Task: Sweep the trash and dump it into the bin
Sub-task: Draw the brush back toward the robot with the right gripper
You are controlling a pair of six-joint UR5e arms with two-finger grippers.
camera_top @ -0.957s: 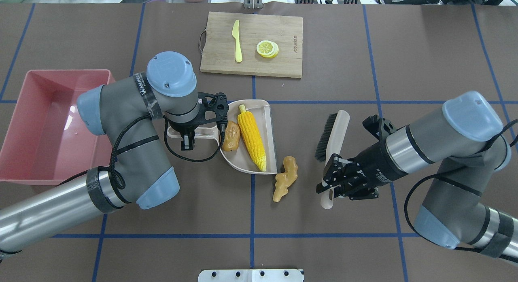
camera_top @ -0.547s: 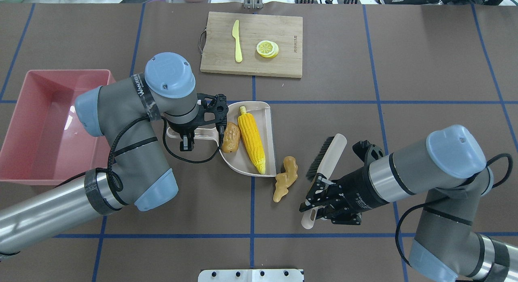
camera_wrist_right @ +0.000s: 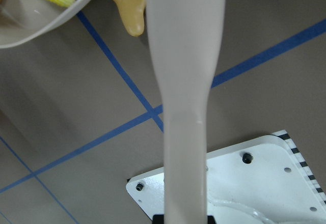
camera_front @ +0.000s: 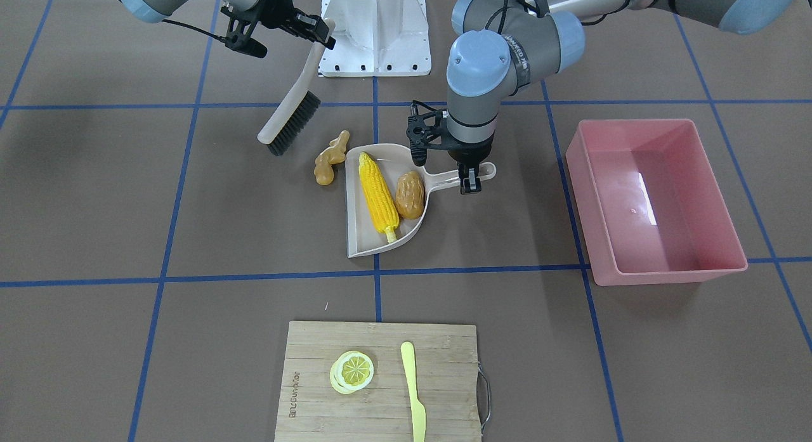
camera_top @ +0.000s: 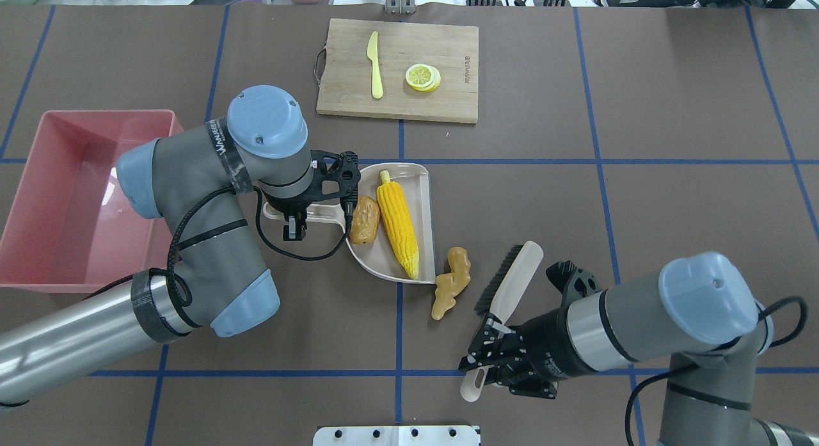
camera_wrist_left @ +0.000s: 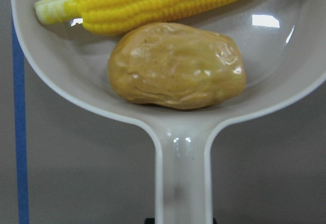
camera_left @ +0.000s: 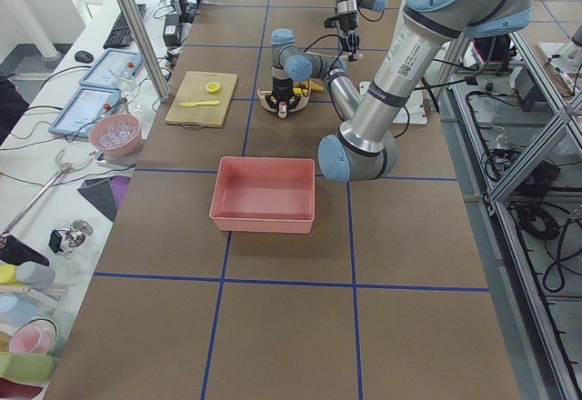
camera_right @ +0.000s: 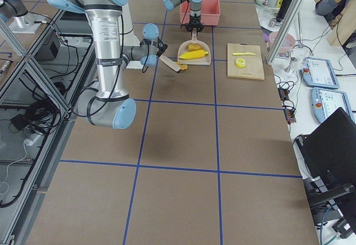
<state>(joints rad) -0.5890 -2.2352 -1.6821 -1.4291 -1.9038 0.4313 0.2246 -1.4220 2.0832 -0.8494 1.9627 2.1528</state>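
Wooden cutting board (camera_top: 457, 103) holds lemon slices (camera_top: 422, 77), yellow knife (camera_top: 375, 65), apart.

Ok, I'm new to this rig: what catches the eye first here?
Mid-table, a dustpan holds the corn and potato, with the ginger just outside its mouth. The right pincer holds a brush beside the ginger; the pink bin sits empty on the robot's left.
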